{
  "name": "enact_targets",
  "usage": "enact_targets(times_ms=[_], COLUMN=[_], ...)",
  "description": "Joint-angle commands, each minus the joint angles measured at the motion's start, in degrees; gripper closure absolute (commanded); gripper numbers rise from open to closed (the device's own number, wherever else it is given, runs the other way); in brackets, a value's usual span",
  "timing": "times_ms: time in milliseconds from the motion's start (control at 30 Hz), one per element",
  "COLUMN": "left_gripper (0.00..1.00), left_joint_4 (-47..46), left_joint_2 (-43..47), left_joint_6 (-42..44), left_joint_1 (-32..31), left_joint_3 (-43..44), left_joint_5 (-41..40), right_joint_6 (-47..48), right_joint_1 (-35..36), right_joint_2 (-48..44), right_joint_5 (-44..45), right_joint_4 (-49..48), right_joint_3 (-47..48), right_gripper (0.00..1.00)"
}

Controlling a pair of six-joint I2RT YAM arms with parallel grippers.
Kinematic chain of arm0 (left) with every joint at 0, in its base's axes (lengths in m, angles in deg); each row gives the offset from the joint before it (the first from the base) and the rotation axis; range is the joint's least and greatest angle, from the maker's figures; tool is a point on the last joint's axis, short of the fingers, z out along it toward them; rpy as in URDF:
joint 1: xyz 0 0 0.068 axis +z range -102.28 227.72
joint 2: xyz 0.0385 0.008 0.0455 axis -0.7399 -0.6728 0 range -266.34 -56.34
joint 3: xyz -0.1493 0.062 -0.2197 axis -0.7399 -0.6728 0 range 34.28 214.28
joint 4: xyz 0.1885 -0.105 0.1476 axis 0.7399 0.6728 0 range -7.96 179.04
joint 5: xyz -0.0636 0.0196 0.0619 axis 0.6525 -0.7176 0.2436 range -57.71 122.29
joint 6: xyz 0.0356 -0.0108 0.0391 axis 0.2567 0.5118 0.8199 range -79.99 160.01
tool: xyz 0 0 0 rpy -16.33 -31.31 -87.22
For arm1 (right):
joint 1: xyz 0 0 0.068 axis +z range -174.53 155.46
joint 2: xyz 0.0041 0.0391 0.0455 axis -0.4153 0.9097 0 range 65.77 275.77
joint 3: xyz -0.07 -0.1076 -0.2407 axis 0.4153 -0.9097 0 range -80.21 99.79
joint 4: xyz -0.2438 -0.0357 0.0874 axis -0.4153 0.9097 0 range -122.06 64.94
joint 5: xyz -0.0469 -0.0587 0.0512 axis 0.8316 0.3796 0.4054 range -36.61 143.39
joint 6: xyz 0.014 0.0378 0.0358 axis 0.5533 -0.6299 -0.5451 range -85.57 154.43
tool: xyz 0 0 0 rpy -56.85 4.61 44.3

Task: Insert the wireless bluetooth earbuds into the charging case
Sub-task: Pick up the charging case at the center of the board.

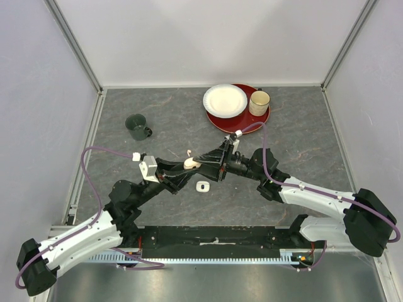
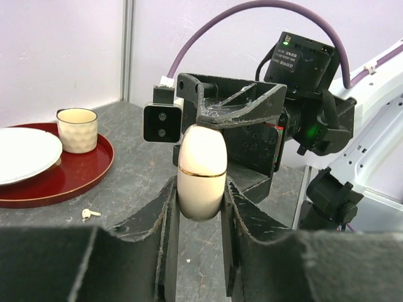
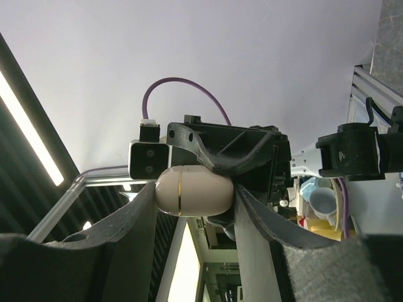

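While left pincer (image 2: 200, 196), right pincer (image 3: 195, 196) grip one case (image 2: 201, 154), one earbud (image 2: 90, 214) loose.

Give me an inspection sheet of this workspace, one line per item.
Surface: grey mottled table, no spills seen.
Job's things: cream charging case, shut along its gold seam, held off the table; one earbud lying on the table; other earbuds not made out.
Clutter: green mug; red tray bearing a white plate and a cream cup; small white object, too small to identify.
Grippers: left gripper and right gripper both closed on the case.
Cables: purple cable on each arm, no snag seen.
Surroundings: pale walls, metal frame posts.
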Motion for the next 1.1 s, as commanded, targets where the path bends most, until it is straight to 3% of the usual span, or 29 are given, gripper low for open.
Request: enact_targets(times_ms=[0, 333, 533, 767, 967, 1067], left_gripper=[0.74, 0.54, 0.53, 0.68, 0.72, 0.86], left_joint_4=[-6.4, -7.27, -7.37, -7.28, -7.54, -7.63], left_joint_2=[-1.37, -3.39, -3.74, -3.65, -4.18, -4.18], left_joint_6=[-0.35, -1.58, -1.49, -1.76, -1.93, -2.11], left_joint_1=[-0.25, -0.25, -0.25, -0.25, -0.25, -0.25], left_joint_3=[0.14, 0.93, 1.19, 1.28, 1.37, 1.28], left_joint_5=[-1.19, 1.0, 1.44, 1.36, 1.71, 1.89], right_joint_6=[-2.36, -2.36, -2.45, -2.54, -2.45, -2.45], right_joint_1=[-0.08, -0.08, -0.08, -0.08, -0.08, 0.01], right_joint_2=[0.0, -0.08, -0.09, 0.0, -0.08, -0.08], right_joint_5=[-0.13, 0.04, 0.04, 0.13, 0.48, 0.57], right_joint_4=[-5.74, -5.92, -5.83, -5.74, -5.66, -5.57], right_joint_3=[-0.73, -1.17, -1.08, -1.34, -1.78, -1.96], right_gripper=[0.99, 0.99, 0.99, 0.99, 0.99, 0.99])
